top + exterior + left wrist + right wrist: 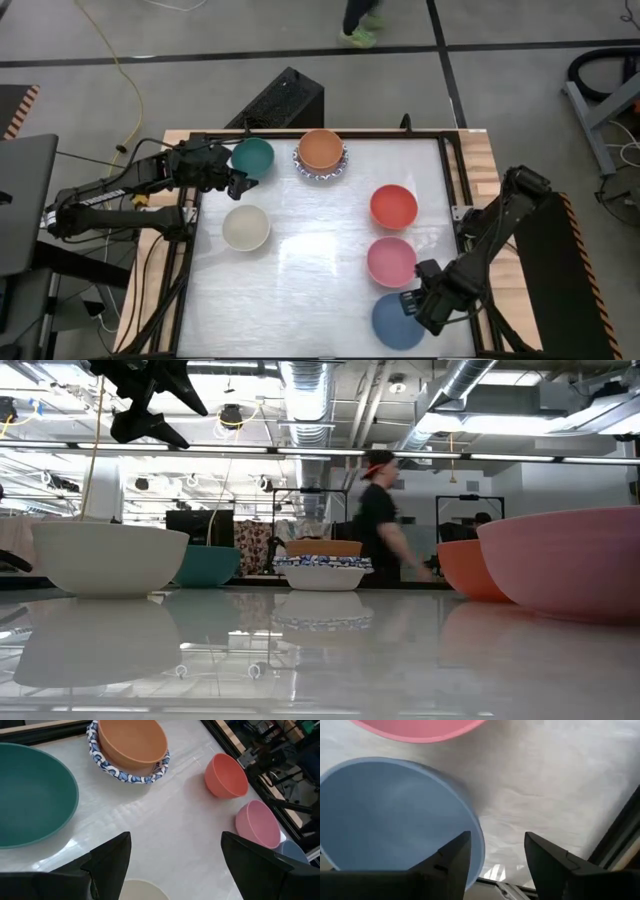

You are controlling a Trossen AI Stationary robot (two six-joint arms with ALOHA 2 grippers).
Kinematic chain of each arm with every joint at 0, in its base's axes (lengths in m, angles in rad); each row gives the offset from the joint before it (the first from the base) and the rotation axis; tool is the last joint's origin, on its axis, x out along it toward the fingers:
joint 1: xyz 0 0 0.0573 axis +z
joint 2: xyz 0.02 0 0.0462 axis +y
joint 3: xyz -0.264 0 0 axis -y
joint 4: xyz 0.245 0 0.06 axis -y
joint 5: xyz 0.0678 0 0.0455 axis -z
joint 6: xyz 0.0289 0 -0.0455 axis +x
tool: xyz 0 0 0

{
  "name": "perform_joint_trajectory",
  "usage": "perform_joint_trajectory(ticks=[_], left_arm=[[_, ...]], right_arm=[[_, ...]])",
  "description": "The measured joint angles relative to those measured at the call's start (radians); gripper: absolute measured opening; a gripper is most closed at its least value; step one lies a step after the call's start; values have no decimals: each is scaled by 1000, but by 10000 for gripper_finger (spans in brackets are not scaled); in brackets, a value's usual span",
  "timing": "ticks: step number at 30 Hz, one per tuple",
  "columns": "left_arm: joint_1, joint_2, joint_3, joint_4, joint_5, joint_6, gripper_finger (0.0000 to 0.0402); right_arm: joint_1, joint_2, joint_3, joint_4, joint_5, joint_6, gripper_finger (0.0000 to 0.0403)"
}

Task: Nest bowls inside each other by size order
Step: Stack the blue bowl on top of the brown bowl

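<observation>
Six bowl groups stand on the white table. A teal bowl (pixel 252 157) is at the far left. An orange bowl (pixel 320 148) sits nested in a white bowl with a blue patterned rim (pixel 322 175). Red (pixel 393 206), pink (pixel 391 261) and blue (pixel 396 322) bowls stand along the right, and a cream bowl (pixel 245 227) at the left. My left gripper (pixel 236 183) is open and raised between the teal bowl (pixel 30 795) and the cream bowl (pixel 145 891). My right gripper (pixel 497 852) is open at the blue bowl's right rim (pixel 477 832), one finger over the bowl and one outside it. My right gripper comes at the blue bowl's right rim (pixel 479 840) from above with its fingers apart on either side of it. I cannot tell whether a finger touches the rim. The bowl stands on the table.
Black frame rails (pixel 455 190) border the table's edges. Open table surface (pixel 310 270) lies in the middle and near left. In the low view a person (pixel 382 520) walks in the room behind the table.
</observation>
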Motion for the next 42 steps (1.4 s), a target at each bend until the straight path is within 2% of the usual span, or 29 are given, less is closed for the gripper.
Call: perform_joint_trajectory(ticks=[3, 8, 11, 22, 42], left_arm=[[0, 0, 0, 0, -1, 0, 297], [0, 0, 0, -1, -5, 0, 297], [0, 0, 0, -1, -16, 0, 297], [0, 0, 0, -2, -41, 1, 297], [0, 0, 0, -47, -44, 1, 297]], right_arm=[[6, 0, -16, 31, 19, -6, 205], [25, 0, -15, 20, 179, -37, 205], [23, 0, -15, 18, 216, -51, 205], [24, 0, -15, 11, 210, -178, 205], [25, 0, -15, -12, 180, -267, 205]])
